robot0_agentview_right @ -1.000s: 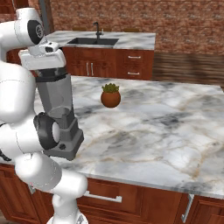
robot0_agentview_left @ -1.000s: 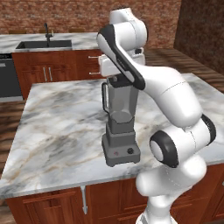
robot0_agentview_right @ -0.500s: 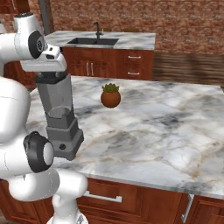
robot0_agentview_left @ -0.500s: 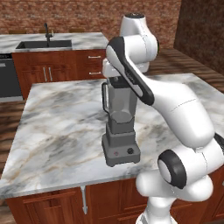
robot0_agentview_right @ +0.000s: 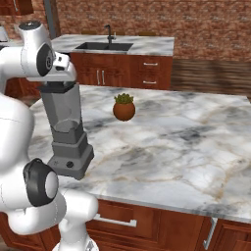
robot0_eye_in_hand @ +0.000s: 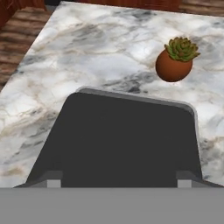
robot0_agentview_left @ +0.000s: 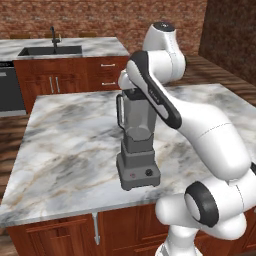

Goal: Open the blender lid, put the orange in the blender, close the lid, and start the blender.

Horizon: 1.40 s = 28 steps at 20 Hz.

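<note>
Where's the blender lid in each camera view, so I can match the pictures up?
Left base view: blender lid just above centre, mostly hidden behind the arm.
Right base view: upper left, under the wrist.
Hand view: big dark slab, lower centre.
Shared landmark: the marble counter.

The blender (robot0_agentview_left: pixel 136 142) stands upright on the marble bench (robot0_agentview_left: pixel 65 150), jar handle at picture left, its black knob and red mark facing the camera. The white arm (robot0_agentview_left: pixel 200 130) arches over the jar top, hiding the claw and the jar's rim. Beyond, a sink (robot0_agentview_left: pixel 50 50) sits in a rear counter (robot0_agentview_left: pixel 100 47).
</note>
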{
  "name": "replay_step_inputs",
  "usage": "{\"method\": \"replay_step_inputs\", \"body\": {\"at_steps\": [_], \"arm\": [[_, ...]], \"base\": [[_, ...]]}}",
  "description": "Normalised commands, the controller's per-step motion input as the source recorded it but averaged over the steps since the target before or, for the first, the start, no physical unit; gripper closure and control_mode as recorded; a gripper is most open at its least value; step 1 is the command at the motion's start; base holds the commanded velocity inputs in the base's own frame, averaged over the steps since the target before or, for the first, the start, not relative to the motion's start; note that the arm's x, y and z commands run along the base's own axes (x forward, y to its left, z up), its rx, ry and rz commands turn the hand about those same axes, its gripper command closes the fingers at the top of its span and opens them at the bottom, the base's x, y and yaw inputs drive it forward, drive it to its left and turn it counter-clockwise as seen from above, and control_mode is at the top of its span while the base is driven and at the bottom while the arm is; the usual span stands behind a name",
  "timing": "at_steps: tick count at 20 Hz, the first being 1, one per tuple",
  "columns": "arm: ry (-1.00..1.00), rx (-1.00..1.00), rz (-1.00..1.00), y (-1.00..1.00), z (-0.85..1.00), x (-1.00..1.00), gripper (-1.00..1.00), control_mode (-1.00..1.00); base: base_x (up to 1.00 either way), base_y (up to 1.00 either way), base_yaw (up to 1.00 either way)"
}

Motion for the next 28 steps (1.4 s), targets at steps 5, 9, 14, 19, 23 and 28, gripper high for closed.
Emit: {"method": "replay_step_inputs", "body": {"at_steps": [5, 9, 14, 19, 23, 28], "arm": [[0.0, 0.0, 0.15, -0.07, -0.22, 0.08, 1.0, -1.0], [0.0, 0.0, 0.13, 0.0, -0.39, 0.01, 1.0, -1.0], [0.0, 0.0, 0.03, 0.02, -0.48, 0.0, 1.0, -1.0], [-0.05, 0.0, -0.04, 0.0, -0.52, 0.0, 1.0, -1.0], [-0.12, 0.0, -0.13, 0.18, -0.22, 0.04, 1.0, -1.0], [-0.16, 0.0, -0.04, 0.2, -0.1, 0.36, 1.0, -1.0]], "base": [[0.0, 0.0, 0.0], [0.0, 0.0, 0.0], [0.0, 0.0, 0.0], [0.0, 0.0, 0.0], [0.0, 0.0, 0.0], [0.0, 0.0, 0.0]]}}
